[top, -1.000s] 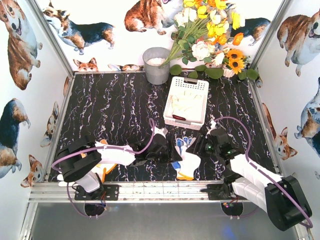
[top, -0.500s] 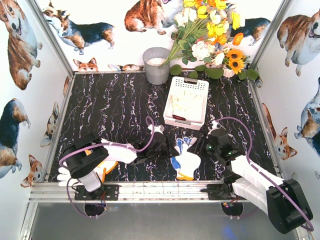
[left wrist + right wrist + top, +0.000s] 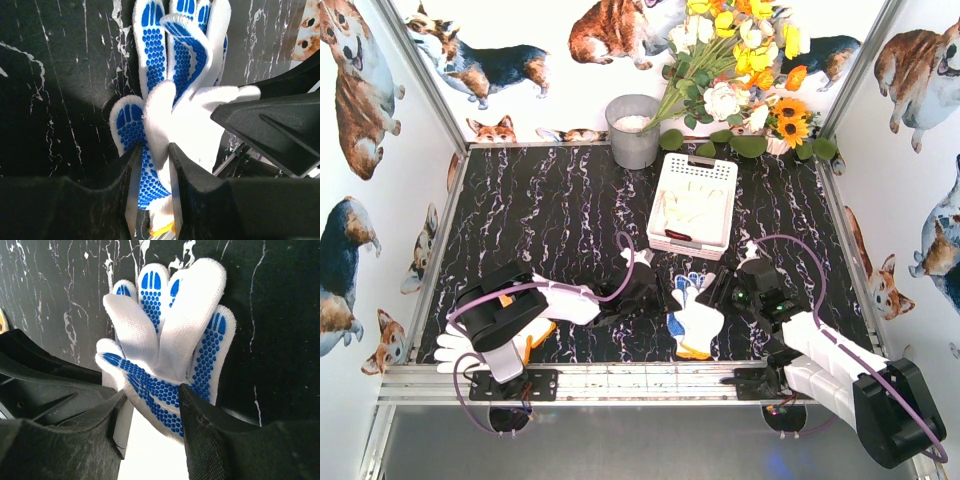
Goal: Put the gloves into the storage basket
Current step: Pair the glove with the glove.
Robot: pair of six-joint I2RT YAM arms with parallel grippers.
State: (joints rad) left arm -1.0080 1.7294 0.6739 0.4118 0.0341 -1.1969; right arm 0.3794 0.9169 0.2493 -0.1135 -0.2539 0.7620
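A white glove with blue dots (image 3: 698, 318) lies near the table's front edge, fingers toward the storage basket (image 3: 696, 162). My left gripper (image 3: 655, 300) reaches it from the left. In the left wrist view the left gripper (image 3: 154, 147) is shut on a white fold of the glove (image 3: 190, 55). My right gripper (image 3: 718, 295) comes from the right. Its wrist view shows the right gripper (image 3: 152, 392) closing on the dotted palm of the glove (image 3: 185, 320). Pale gloves (image 3: 695, 205) lie in the basket. White gloves with orange-yellow cuffs (image 3: 535, 335) lie partly under the left arm.
A grey metal bucket (image 3: 634, 135) stands at the back, left of the basket. A bunch of artificial flowers (image 3: 740, 70) hangs over the back right corner. Walls printed with corgis enclose the black marbled table (image 3: 550, 220).
The left arm's elbow has swung to the right and its gripper has edged a little toward the back of the table. The right gripper has hardly shifted.
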